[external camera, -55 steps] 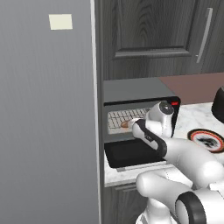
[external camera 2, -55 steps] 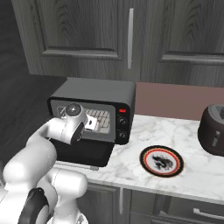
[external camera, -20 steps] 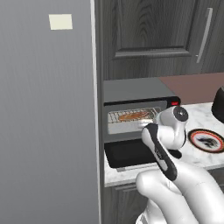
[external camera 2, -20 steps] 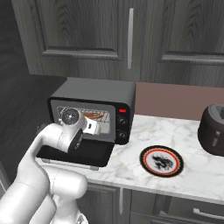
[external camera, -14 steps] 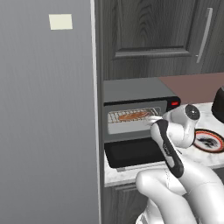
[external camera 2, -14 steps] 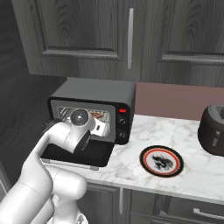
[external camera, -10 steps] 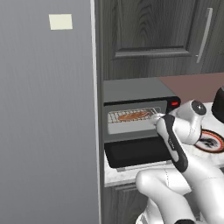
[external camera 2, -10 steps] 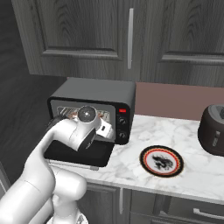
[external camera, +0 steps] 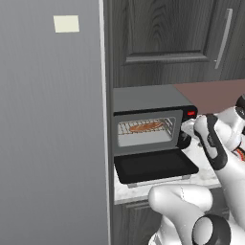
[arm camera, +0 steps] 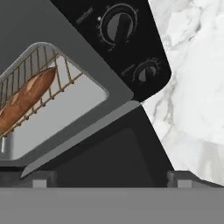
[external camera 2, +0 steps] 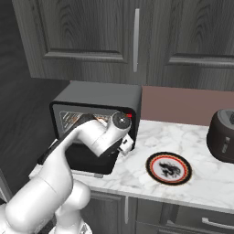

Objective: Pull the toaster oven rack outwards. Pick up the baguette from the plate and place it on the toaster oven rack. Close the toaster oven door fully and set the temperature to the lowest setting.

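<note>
Between our jaws, spread wide and holding nothing, lies the lowered toaster oven door (arm camera: 105, 162). Beyond them the baguette (arm camera: 24, 98) rests on the toaster oven rack (arm camera: 39, 74) inside the toaster oven (external camera: 153, 119). We judge 2 steps left: shutting the door, then turning 1 of the knobs (arm camera: 114, 26) lowest.

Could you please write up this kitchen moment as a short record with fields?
oven door: folded down flat, open
rack: inside the toaster oven, carrying the bread
baguette: lying lengthwise on the rack
plate: on the marble counter, right of the oven, nothing on it
knobs: two, on the oven's black side panel
claw: open, holding nothing, facing the open door
steps left: shut the door, turn temperature to lowest
</note>
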